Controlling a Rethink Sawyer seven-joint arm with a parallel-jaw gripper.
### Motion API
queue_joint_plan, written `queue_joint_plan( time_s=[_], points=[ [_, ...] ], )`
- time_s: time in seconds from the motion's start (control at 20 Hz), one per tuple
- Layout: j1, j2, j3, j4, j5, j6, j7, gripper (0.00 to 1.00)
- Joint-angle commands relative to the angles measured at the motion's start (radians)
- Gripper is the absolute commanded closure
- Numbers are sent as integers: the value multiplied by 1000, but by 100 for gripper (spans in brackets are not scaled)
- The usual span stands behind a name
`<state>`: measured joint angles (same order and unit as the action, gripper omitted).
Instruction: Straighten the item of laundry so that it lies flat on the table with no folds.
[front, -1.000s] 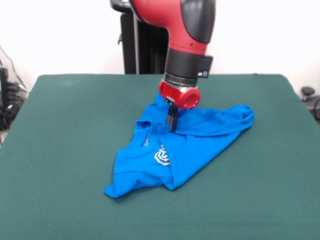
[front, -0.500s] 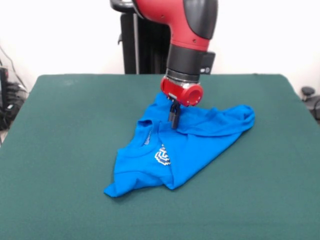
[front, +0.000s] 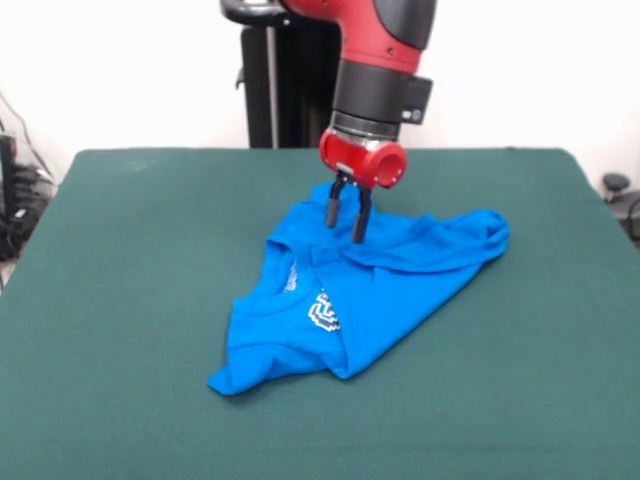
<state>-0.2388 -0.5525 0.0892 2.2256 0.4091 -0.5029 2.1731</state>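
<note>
Shirt: bright blue, crumpled, near the middle of the green table, slightly right of centre and toward the far side. Folded over itself, one corner reaching to the near left, a bunched end stretching to the right. Small patch of white print showing on the near fold. Gripper hanging from the red and black arm above the shirt's far edge, the two dark fingers spread apart, holding nothing, tips just over the cloth. Only the front view given.
</note>
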Motion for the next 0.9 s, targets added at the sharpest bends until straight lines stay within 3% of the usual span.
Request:
queue_joint_plan(
  time_s=[0.05,0.9],
  points=[
    [-15,20,79,21,20,46,307,0],
    [-28,50,116,-20,8,-29,358,0]
  ],
)
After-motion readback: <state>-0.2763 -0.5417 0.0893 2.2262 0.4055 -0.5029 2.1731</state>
